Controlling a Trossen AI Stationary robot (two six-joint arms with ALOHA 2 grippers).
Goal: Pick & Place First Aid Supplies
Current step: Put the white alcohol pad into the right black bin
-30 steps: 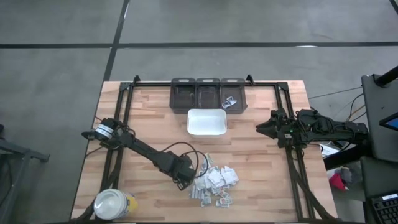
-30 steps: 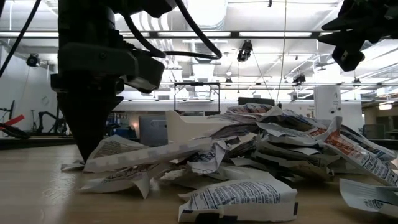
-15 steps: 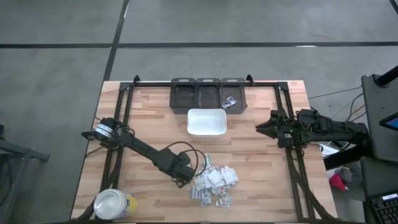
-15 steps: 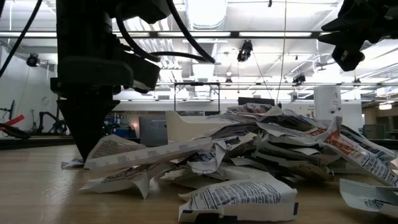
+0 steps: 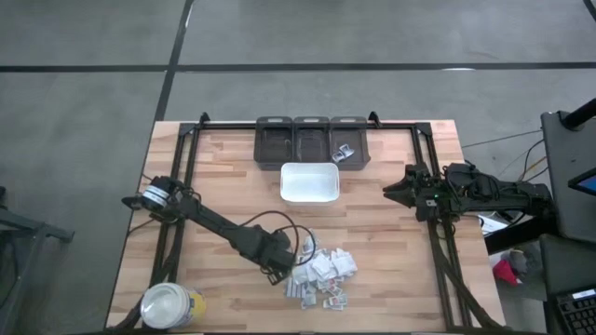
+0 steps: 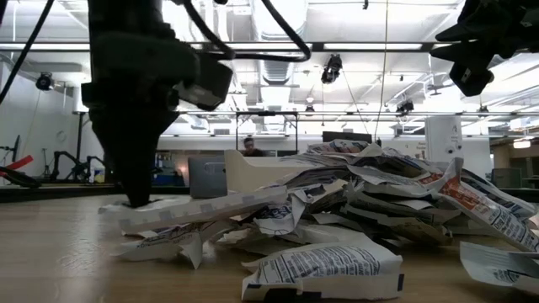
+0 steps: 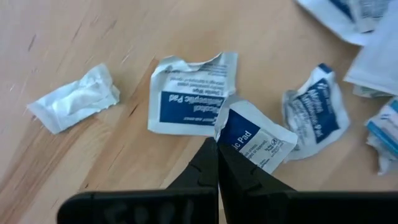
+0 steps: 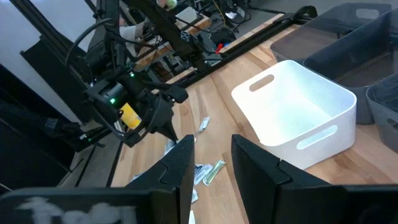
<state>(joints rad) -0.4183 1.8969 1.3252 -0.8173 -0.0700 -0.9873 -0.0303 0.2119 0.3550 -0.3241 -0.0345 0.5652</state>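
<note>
The left gripper [image 5: 279, 272] is a little above the table surface at the left edge of the heap of first aid supplies [image 5: 321, 273], which lies on the near centre of the wooden table [image 5: 391, 233]. Its fingers are pressed fully together, and in the left wrist view the tips [image 7: 217, 147] meet at the corner of a small blue-and-white packet [image 7: 255, 137]; whether the packet is actually pinched cannot be told. Just beside it lie a torn blue-and-white sachet [image 7: 193, 93] and, further off, a crumpled plain white wrapper [image 7: 74, 98]. In the low view the gripper [image 6: 135, 198] stands at the left end of the heap [image 6: 354, 210], close over the flat packets there. The right gripper [image 5: 396, 191] is held above the right side of the table, well apart from the heap, with its fingers [image 8: 180, 165] partly spread and nothing between them. A white rectangular tray [image 5: 309, 182] sits at the table's far centre, in front of three dark bins [image 5: 311, 140]; the rightmost bin holds a couple of packets [image 5: 344, 154]. A yellow jar [image 5: 170, 305] with a white lid stands at the near left corner.
</note>
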